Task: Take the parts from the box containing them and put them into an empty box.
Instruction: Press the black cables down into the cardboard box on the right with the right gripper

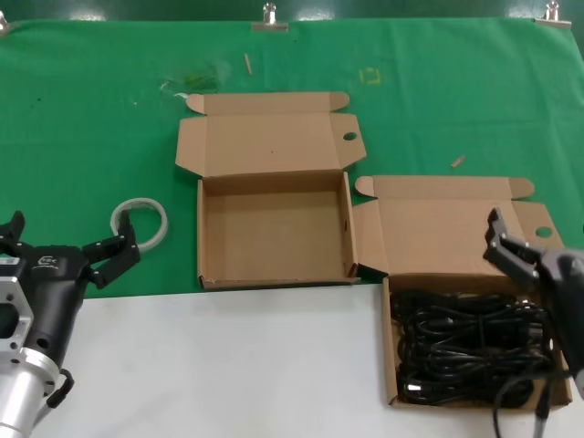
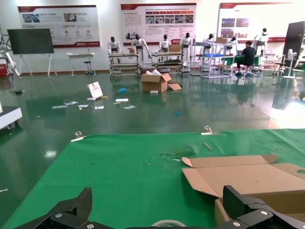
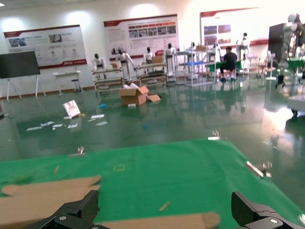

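Note:
The empty box [image 1: 274, 233] lies open in the middle, its lid [image 1: 269, 137] folded back onto the green cloth. The box containing the parts [image 1: 394, 365] sits at the near right, full of black coiled cables [image 1: 465, 347]. My right gripper [image 1: 511, 246] hovers open over that box's back edge and lid [image 1: 447, 228]. In the right wrist view the right gripper [image 3: 167, 207] is spread wide above a cardboard flap [image 3: 162, 222]. My left gripper [image 1: 68, 239] hangs open at the near left, holding nothing. In the left wrist view the left gripper [image 2: 159, 205] faces the empty box's lid [image 2: 248, 176].
A white tape ring [image 1: 140, 222] lies on the cloth between the left gripper and the empty box. Small scraps [image 1: 457, 161] dot the green cloth [image 1: 91, 119]. A white table surface [image 1: 228, 365] runs along the near side.

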You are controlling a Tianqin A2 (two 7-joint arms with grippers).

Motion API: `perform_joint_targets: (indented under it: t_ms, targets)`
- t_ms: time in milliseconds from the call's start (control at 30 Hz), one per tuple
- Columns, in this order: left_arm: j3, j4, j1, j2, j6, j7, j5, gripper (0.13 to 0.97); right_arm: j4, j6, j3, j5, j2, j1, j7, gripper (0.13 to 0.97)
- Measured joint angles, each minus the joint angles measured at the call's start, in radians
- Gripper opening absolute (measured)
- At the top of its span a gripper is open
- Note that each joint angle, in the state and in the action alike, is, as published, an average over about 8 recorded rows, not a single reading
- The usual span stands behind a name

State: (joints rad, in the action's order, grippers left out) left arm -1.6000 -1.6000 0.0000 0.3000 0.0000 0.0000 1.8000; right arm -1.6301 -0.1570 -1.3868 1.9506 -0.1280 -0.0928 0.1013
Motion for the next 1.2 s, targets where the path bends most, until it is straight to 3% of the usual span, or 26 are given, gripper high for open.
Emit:
perform_joint_targets:
  t_ms: [467,900,1200]
  targets:
    - [0.000,0.000,0.000,0.000,0.000,0.000,0.000,0.966,0.055,-0.041,0.011,0.201,0.002,-0.039,0.147,0.966]
    - [0.000,0.000,0.000,0.000,0.000,0.000,0.000,0.966,0.198,-0.076,-0.037,0.265,0.002,0.009,0.117,0.966]
    - [0.000,0.000,0.000,0.000,0.000,0.000,0.000,0.966,0.228,-0.083,-0.045,0.273,0.002,0.023,0.104,0.966]
